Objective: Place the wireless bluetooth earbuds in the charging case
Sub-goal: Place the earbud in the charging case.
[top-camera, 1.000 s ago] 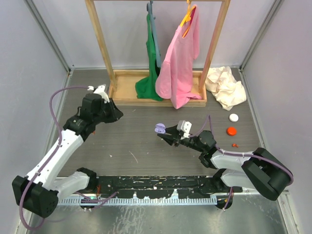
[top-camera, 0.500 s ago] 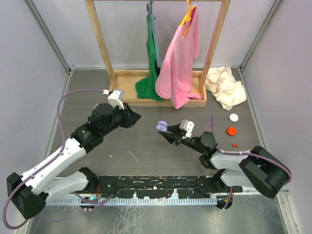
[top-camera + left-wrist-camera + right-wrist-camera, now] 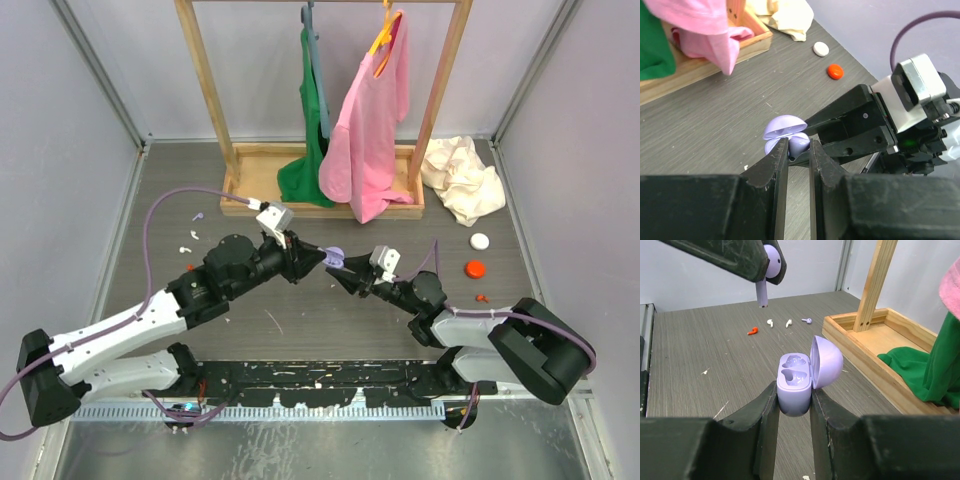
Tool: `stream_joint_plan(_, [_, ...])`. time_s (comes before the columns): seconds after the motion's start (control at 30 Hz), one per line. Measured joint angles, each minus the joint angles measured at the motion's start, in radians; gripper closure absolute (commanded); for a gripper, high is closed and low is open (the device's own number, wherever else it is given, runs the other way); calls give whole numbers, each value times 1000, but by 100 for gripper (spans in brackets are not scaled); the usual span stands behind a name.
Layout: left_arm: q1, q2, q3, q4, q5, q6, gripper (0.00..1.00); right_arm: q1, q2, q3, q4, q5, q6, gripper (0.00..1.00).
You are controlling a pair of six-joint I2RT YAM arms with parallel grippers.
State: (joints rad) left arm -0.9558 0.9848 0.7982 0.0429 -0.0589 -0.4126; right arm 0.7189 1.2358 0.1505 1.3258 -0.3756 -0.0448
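- Table [image 3: 300, 310]: dark grey, wood-grain board beneath both of my grippers.
- Wooden rack [image 3: 205, 90]: pale square-section timber with a tray base, standing beyond my left gripper. A pink shirt [image 3: 370, 130] and a green garment [image 3: 310, 150] hang from it in soft folds.
- Cream cloth [image 3: 462, 178]: crumpled heap, well beyond my right gripper.
- Left arm: stretched low and forward across the table, wrist aimed at my right gripper. My left gripper [image 3: 799, 145] is nearly closed, its flat black fingers pinching a lilac earbud [image 3: 767, 267].
- Right arm: folded low, forearm reaching inward. My right gripper [image 3: 794, 390] clamps the charging case [image 3: 802, 372] by its base, fingers narrow on either side.
- Charging case: smooth, matte lilac plastic with rounded corners. The domed lid is hinged open and upright, and two moulded wells show in the base.
- Lilac earbud: rounded head, short straight stem pointing down. It hangs above and just ahead of the case, apart from it.
- Loose earbuds [image 3: 779, 322]: small white, lilac and orange pieces lying on the table well beyond my right gripper.
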Motion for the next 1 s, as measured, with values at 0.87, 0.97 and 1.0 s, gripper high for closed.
stream_joint_plan(0.87, [-45,105,-53,193,112,192,85,0,2,-4,12,-12,21,87])
stream_joint_plan(0.97, [-45,110,-53,193,112,200,85,0,2,-4,13,-13,21,87])
stream_joint_plan(1.0, [-45,113,-53,193,112,202,85,0,1,-4,14,-14,21,87])
